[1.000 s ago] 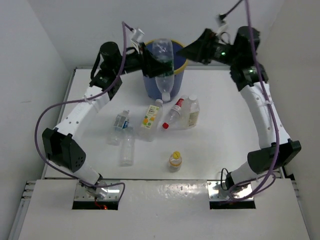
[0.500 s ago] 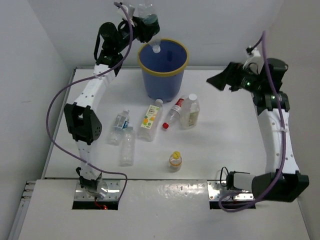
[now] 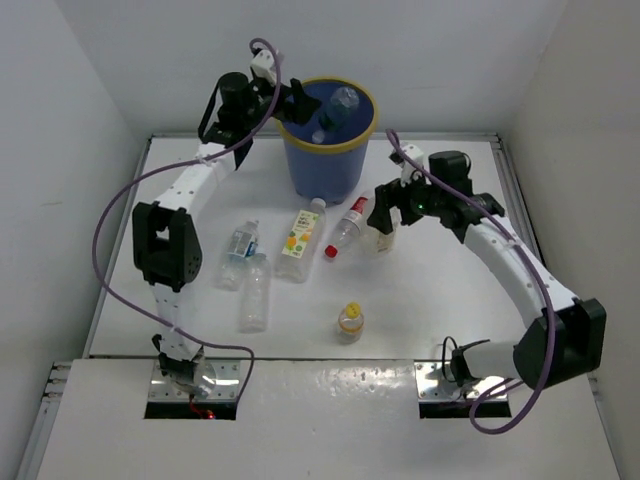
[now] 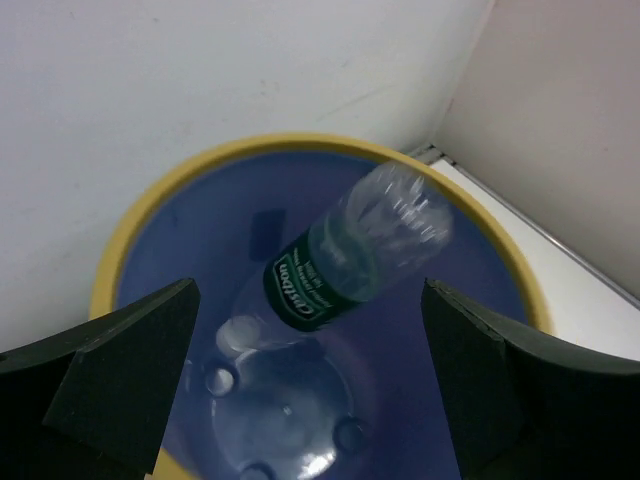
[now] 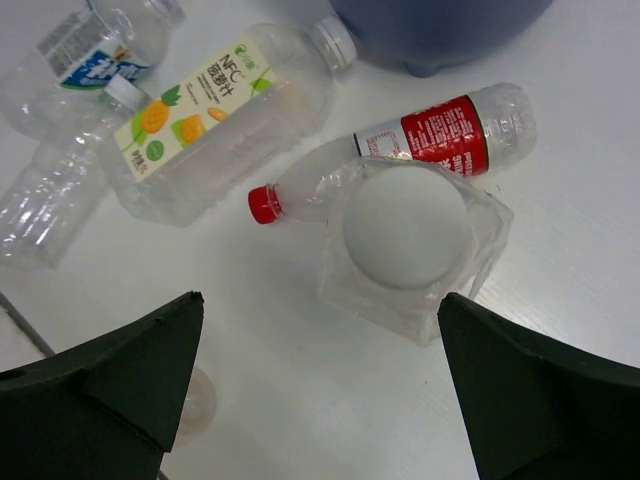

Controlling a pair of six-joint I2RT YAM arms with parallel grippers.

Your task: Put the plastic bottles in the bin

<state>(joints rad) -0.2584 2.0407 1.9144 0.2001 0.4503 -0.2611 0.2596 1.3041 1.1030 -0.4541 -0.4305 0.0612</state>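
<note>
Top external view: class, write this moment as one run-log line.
left tool: open above bin | green-label bottle: tilted inside bin, unheld | right tool: open above upright white-capped bottle | table: six bottles

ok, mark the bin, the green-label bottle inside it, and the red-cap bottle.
bin (image 3: 322, 172), top external view, blue outer wall.
green-label bottle (image 4: 320, 278), left wrist view, green label.
red-cap bottle (image 5: 438, 133), right wrist view, red label.
</note>
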